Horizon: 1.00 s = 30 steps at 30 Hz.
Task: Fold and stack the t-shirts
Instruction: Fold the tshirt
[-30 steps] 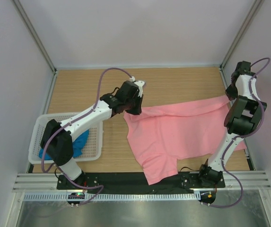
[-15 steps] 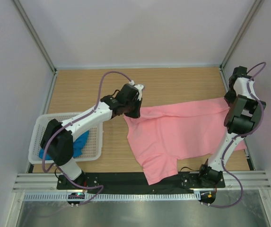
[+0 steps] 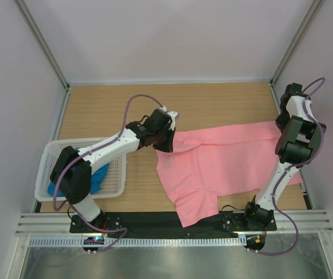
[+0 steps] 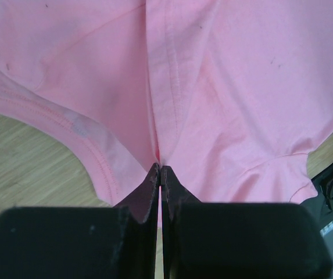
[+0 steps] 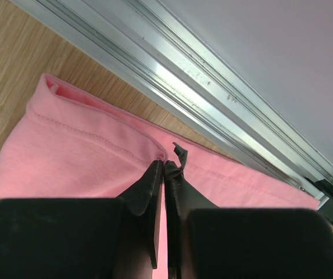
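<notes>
The basket (image 3: 117, 181) holds the blue t-shirt (image 3: 99, 174) (crumpled); left hand (image 4: 160, 168) and right hand (image 5: 164, 163) pinch the pink t-shirt (image 3: 224, 160).

Pink t-shirt (image 3: 218, 163) is spread on the wooden table (image 3: 108, 110), pulled out between the two sets of jaws. Left gripper (image 3: 166, 143) is at one top corner and right gripper (image 3: 283, 121) at the other, with the rest trailing from the jaws toward the bases. Blue t-shirt (image 3: 99, 174) is bunched in the white basket (image 3: 45, 156), well apart from the left jaws on their outer side.

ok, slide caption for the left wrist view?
Left claw shut on a fold of the pink t-shirt over the wooden table.
</notes>
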Tool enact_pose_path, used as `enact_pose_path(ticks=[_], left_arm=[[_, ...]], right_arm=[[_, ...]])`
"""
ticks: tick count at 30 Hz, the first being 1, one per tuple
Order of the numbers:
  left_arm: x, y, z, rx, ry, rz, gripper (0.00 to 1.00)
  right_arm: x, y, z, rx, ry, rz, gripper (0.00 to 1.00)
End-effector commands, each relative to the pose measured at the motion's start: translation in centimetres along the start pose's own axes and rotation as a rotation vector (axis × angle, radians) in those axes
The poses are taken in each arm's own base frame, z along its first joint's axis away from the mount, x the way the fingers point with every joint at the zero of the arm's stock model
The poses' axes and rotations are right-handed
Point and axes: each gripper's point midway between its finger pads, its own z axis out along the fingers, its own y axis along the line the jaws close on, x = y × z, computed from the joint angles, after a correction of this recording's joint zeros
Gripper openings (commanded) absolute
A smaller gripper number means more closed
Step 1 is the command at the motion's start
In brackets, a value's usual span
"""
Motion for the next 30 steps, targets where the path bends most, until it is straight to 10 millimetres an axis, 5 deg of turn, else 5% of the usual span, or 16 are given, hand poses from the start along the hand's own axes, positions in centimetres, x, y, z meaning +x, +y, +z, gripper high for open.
enact_pose_path(ticks=[1,4,6,9,13,16,20,23,25,30], left_arm=[[0.7,-0.7,0.2,0.037,0.017,-0.011,0.00],[1.4,-0.7,0.3,0.045,0.040,-0.016,0.05],[2.1,0.0,0.0,0.002,0.068,-0.021,0.27],[0.4,0.6,-2.1,-0.056,0.016,-0.021,0.54],[-1.8,1.0,-4.7,-0.090,-0.067,-0.027,0.77],[-2.7,1.7,-4.2,-0.094,-0.067,-0.050,0.77],[-3.7,3.1,-2.0,-0.081,-0.028,-0.131,0.62],[-4.6,4.3,-0.4,-0.062,-0.025,-0.200,0.52],[-5.1,5.3,0.7,-0.059,-0.018,-0.240,0.46],[-5.8,5.8,3.3,0.010,0.008,-0.287,0.31]], right_arm=[[-0.5,-0.6,0.0,0.044,-0.011,-0.010,0.12],[-0.1,-0.5,0.0,0.033,0.012,-0.019,0.18],[0.8,-0.5,-0.2,0.026,0.059,-0.029,0.29],[0.8,-0.4,-1.2,0.019,0.065,-0.035,0.45],[-0.1,-0.6,-3.7,0.021,-0.006,-0.061,0.59],[-0.2,-0.1,-5.2,-0.024,-0.017,-0.040,0.63],[1.8,5.8,-9.4,-0.212,-0.050,-0.087,0.66],[6.1,12.9,-13.6,-0.431,-0.042,-0.191,0.72],[10.8,17.7,-17.5,-0.607,0.006,-0.281,0.73],[19.0,24.8,-22.9,-0.841,0.110,-0.396,0.76]])
